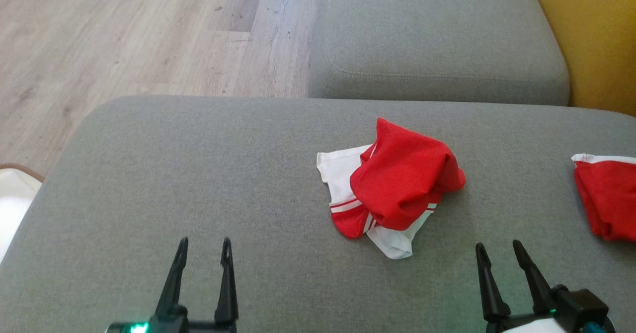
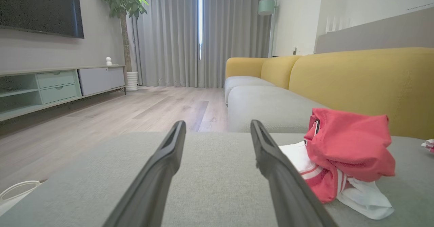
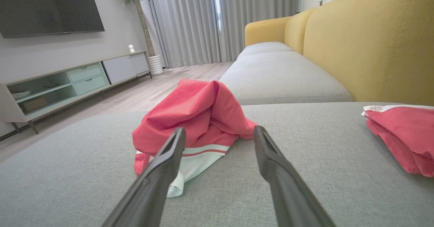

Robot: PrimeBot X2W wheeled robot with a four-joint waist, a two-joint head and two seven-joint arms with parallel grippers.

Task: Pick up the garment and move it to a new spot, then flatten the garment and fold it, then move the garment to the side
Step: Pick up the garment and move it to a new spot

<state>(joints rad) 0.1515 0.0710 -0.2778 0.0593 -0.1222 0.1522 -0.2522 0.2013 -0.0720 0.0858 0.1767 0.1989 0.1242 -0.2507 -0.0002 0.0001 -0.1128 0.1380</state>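
Crumpled red/wht garment (image 1: 403, 180), woven cushion (image 1: 198, 174).

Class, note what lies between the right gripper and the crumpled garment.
Just bare grey cushion; the head view shows that stretch between the right gripper and the crumpled garment free of objects.

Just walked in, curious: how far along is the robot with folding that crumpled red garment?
Nothing looks done: the garment lies crumpled on the cushion. Nothing is in hand; left gripper and right gripper are open, short of it. Picking up, flattening, folding, moving aside all remain.
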